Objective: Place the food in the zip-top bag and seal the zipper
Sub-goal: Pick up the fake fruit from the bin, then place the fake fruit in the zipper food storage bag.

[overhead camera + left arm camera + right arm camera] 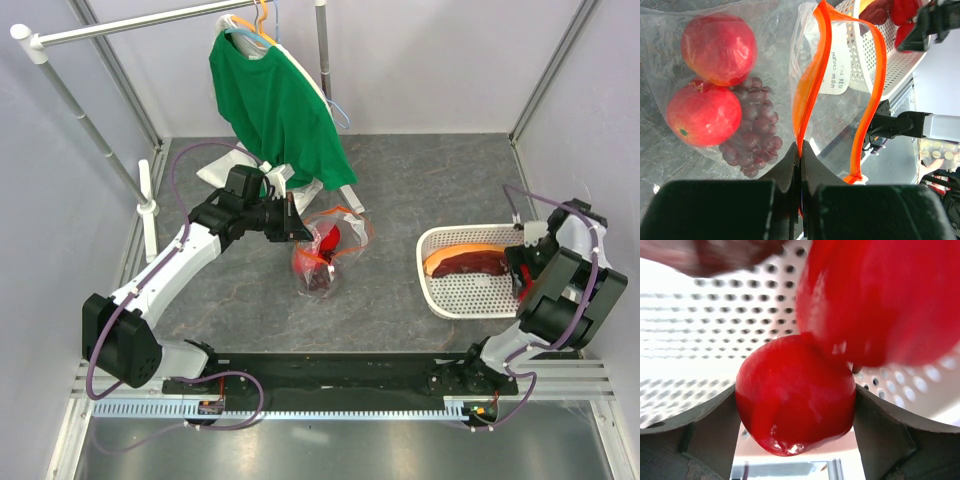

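Observation:
The clear zip-top bag (328, 250) lies mid-table with its mouth open. In the left wrist view it holds two red apples (715, 42) and a dark purple grape bunch (752, 130), and it carries a white label (832, 75). My left gripper (298, 232) is shut on the orange-red zipper strip (807, 90), holding one lip of the mouth; the white slider knob (860, 179) sits at the strip's end. My right gripper (520, 272) is down in the white basket (440, 295), its fingers (715, 425) closed against both sides of the glossy red bell pepper (795, 400).
The perforated basket also holds a yellow-orange and a dark red long, rounded food. A green shirt (275, 105) hangs from a rail at the back, over a white cloth bundle (225, 172). White frame posts stand along the left edge.

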Controlling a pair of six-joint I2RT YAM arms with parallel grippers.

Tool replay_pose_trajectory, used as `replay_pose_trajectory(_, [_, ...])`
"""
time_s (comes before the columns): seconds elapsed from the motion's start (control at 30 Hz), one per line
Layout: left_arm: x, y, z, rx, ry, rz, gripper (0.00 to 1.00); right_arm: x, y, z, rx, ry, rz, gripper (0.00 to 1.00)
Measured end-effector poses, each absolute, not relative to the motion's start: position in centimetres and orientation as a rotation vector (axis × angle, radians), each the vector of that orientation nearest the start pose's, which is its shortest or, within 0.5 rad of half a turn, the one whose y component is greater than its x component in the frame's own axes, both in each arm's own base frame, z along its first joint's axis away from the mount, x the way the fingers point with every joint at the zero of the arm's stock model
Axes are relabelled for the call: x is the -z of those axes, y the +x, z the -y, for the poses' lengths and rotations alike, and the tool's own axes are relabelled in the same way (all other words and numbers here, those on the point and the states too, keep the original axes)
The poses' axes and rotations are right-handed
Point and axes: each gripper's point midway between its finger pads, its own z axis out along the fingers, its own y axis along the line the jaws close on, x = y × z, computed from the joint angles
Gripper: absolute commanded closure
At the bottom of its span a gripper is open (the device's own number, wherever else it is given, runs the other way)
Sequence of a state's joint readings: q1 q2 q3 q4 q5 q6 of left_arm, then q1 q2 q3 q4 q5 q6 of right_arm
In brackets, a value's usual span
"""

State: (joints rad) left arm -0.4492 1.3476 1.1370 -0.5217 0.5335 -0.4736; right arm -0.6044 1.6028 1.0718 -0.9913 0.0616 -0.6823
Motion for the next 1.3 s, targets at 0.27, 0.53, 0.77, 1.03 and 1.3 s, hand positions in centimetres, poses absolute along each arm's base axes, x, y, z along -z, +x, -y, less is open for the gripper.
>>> replay_pose_trajectory(0.27, [-20.7, 26.9, 24.7, 1.066, 0.263, -2.409, 0.98, -14.8, 24.8, 11.7, -0.069, -0.264, -2.869, 0.21])
replay_pose_trajectory(0.53, [-20.7, 26.9, 24.7, 1.066, 0.264, -2.409, 0.98, -25.9, 31.9, -6.9, -0.498, -0.637, -2.419, 0.21])
replay_pose_trajectory(0.77, [-20.7, 26.8, 24.7, 1.067, 0.264, -2.41, 0.98, -29.3, 30.8, -20.8, -0.815, -0.907, -2.176, 0.18])
replay_pose_trajectory(1.03, [-20.5, 26.9, 24.5, 1.065, 0.257, -2.415, 0.98, -27.0, 29.4, -29.2, -0.884, -1.109, -2.127, 0.07])
replay_pose_trajectory(1.3, [-20.6, 26.9, 24.3, 1.073, 0.252, -2.415, 0.98, -24.3, 27.7, -30.5, -0.828, -1.185, -2.183, 0.02])
